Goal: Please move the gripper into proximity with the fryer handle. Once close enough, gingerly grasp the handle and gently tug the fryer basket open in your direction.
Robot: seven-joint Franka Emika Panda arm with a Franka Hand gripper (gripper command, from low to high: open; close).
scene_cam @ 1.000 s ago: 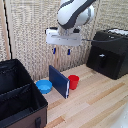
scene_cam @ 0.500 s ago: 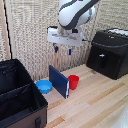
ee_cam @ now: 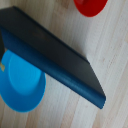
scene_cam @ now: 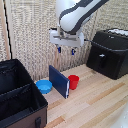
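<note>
1. Black boxy plastic air fryer [scene_cam: 110, 52] sat at the exterior view's right, on the pale wooden tabletop [scene_cam: 95, 102] near the woven beige backdrop [scene_cam: 30, 35]
2. Its black drawer-like fryer basket [scene_cam: 103, 62] formed the lower front; the basket looked flush with the body, though the blur made this hard to confirm
3. A small black upright fryer handle [scene_cam: 101, 59] stood on the drawer face, untouched
4. The white block gripper with two short dark blue-tipped fingers [scene_cam: 65, 50] hung at the end of the bulky white robot arm [scene_cam: 75, 15], pointing down, well above the table
5. Its fingers [scene_cam: 59, 49] stood apart with a clear gap between them and held nothing
6. The gripper was well apart from the fryer handle, toward the exterior view's left of the fryer, above the dark blue flat book-like slab [scene_cam: 59, 81]
7. That slab stood tilted on edge between a bright blue round plastic bowl [scene_cam: 43, 86] and a red plastic cup [scene_cam: 73, 81]; the cup sat just beside it
8. A large black open-topped bin stood at the exterior view's lower left
9. Wrist view showed the slab [ee_cam: 50, 55] crossing over the bowl [ee_cam: 20, 82], with the cup [ee_cam: 91, 6] at the frame edge; no fingers or fryer were visible there
</note>
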